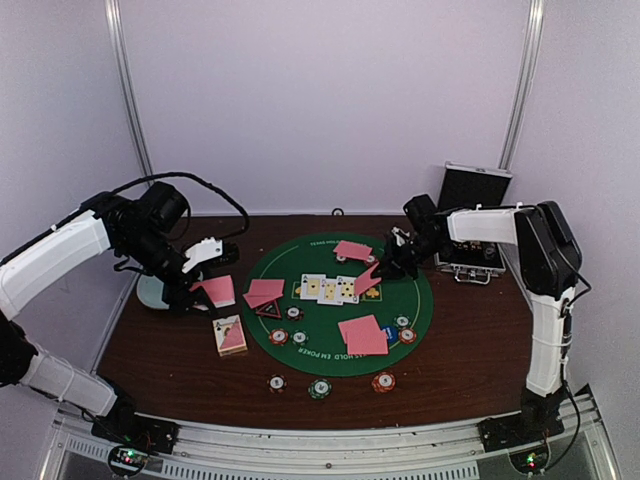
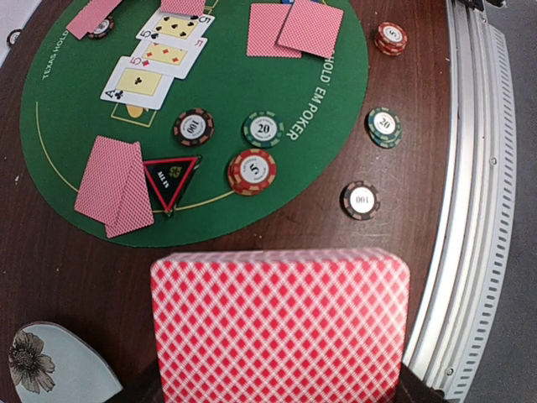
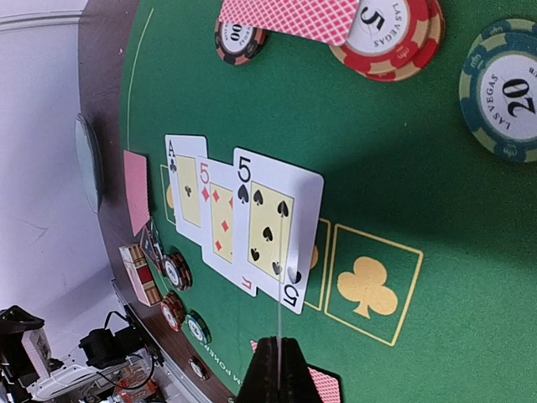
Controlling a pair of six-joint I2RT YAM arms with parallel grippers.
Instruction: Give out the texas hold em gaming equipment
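Left gripper (image 1: 205, 284) grips a thick stack of pink-backed cards (image 2: 281, 323), held flat over the brown table (image 1: 470, 350) just off the green mat (image 1: 320, 360) at its 9 o'clock. This stack fills the lower part of the left wrist view and hides the fingers. Right gripper (image 3: 279, 369) pinches a single card (image 1: 367, 280), seen edge-on in its own wrist view, over the mat at about 2 o'clock. It is just beside the three face-up cards (image 3: 243, 214): ace of clubs, five of diamonds, five of spades, overlapping in a row. Face-down pairs lie on the mat at 12, 5 and 9 o'clock. The 9 o'clock pair (image 2: 113, 185) sits against the triangular marker (image 2: 170, 176). Striped chips (image 2: 252, 170) lie near the mat's 7 o'clock rim, and three more on the wood at 6 o'clock. The deck (image 1: 230, 335) rests at 8 o'clock. A pale blue dish (image 2: 50, 365) lies under the left arm, and an open metal case (image 1: 472, 220) stands beyond the right gripper
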